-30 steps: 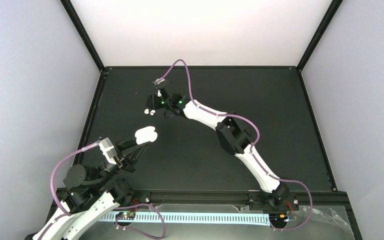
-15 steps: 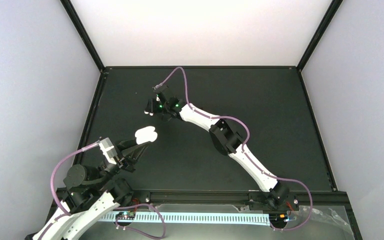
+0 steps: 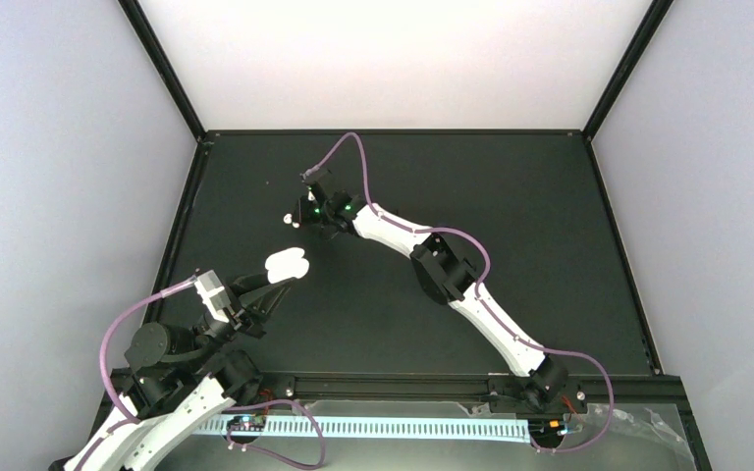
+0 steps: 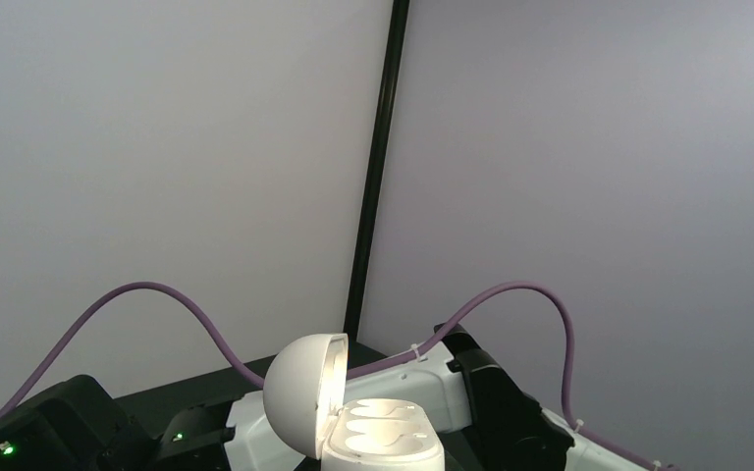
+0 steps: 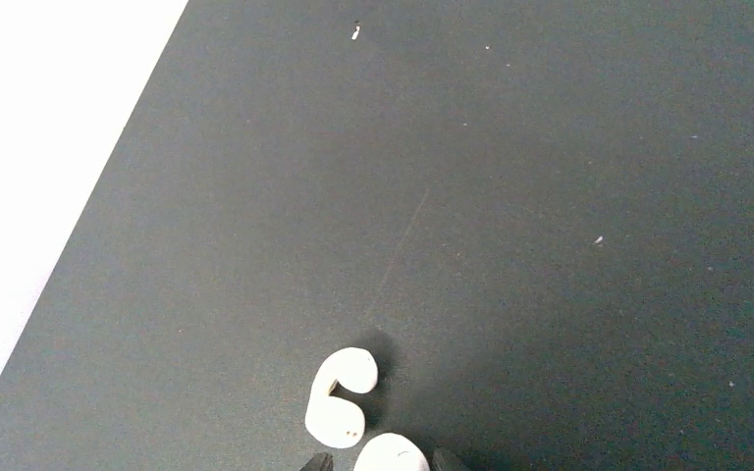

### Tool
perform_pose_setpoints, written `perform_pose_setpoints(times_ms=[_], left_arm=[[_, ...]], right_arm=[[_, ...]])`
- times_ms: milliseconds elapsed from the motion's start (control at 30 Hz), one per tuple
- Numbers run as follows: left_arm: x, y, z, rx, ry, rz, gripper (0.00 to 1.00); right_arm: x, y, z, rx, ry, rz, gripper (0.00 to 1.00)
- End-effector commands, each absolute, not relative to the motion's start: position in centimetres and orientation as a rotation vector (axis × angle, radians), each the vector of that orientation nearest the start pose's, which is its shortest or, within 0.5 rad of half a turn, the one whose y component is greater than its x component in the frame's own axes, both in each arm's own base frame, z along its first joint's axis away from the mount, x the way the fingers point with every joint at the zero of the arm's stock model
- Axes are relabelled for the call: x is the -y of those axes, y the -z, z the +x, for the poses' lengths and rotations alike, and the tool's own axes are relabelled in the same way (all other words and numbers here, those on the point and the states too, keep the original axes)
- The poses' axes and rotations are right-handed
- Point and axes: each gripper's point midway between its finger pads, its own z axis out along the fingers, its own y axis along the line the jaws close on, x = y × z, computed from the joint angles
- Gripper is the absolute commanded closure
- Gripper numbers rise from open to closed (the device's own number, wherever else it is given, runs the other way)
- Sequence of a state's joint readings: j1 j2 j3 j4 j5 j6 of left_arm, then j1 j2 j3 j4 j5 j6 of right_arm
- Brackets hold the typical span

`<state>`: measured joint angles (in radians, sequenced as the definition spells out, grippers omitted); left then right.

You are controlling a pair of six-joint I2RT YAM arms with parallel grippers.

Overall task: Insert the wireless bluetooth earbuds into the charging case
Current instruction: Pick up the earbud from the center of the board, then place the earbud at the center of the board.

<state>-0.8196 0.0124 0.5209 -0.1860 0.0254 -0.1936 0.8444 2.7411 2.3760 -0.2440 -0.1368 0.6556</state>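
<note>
Right gripper (image 5: 381, 461) sits with a finger either side of one earbud (image 5: 393, 454) on the desk (image 5: 471, 196), can't tell if it's clamped, second earbud (image 5: 342, 397) just beside it, and left gripper (image 3: 289, 278) is clenched on the open charging case (image 4: 353, 417), lid flipped up.

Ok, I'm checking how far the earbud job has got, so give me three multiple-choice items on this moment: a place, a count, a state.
1. Where is the charging case? A at the left tool's tip; B lying loose; C out of view.
2. How many earbuds sit in its wells? A two; B one; C none.
3. Its lid is: A shut; B open; C taken off.
A: the top view shows it at that tool's tip. C: both wells show empty. B: the lid stands hinged back.
</note>
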Motion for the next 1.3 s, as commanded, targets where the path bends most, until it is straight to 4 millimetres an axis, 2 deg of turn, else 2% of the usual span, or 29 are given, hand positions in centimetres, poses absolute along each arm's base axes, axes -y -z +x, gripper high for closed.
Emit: perform_pose_setpoints(times_ms=[0, 133, 367, 500, 667, 767, 900, 1000, 1033, 1133, 1267], left_arm=[[11.5, -38.5, 10.4, -1.148, 0.897, 0.39, 0.98], [11.5, -38.5, 10.4, -1.149, 0.898, 0.39, 0.98], [11.5, -38.4, 10.4, -1.152, 0.895, 0.388, 0.98], [11.4, -38.5, 10.5, -1.152, 0.892, 0.384, 0.99], [11.5, -38.6, 10.5, -1.146, 0.895, 0.383, 0.98], [11.7, -38.6, 10.5, -1.146, 0.904, 0.389, 0.98], [12.0, -38.3, 10.6, -1.154, 0.911, 0.398, 0.98], [12.5, -37.8, 10.7, -1.158, 0.925, 0.403, 0.98], [12.6, -37.7, 10.8, -1.157, 0.931, 0.402, 0.98], [13.4, -37.0, 11.3, -1.17, 0.946, 0.409, 0.98], [14.6, -36.3, 11.8, -1.183, 0.976, 0.424, 0.99]], right_arm=[[-53.8, -4.0, 45.4, -2.367, -0.891, -0.33, 0.76], [-53.9, -4.1, 45.4, -2.365, -0.9, -0.332, 0.82], [-53.8, -4.7, 45.1, -2.35, -0.92, -0.33, 0.88], [-52.7, -6.8, 44.9, -2.318, -0.928, -0.315, 0.89], [-49.5, -10.0, 43.9, -2.275, -0.932, -0.276, 0.89], [-46.6, -11.1, 42.4, -2.27, -0.895, -0.266, 0.89], [-40.9, -12.1, 38.8, -2.266, -0.818, -0.243, 0.89], [-35.4, -10.4, 35.4, -2.311, -0.746, -0.169, 0.88], [-33.0, -8.4, 33.6, -2.357, -0.709, -0.132, 0.88], [-28.0, -6.6, 30.4, -2.393, -0.663, 0.031, 0.87], [-24.0, -6.2, 27.8, -2.37, -0.689, 0.269, 0.86]])
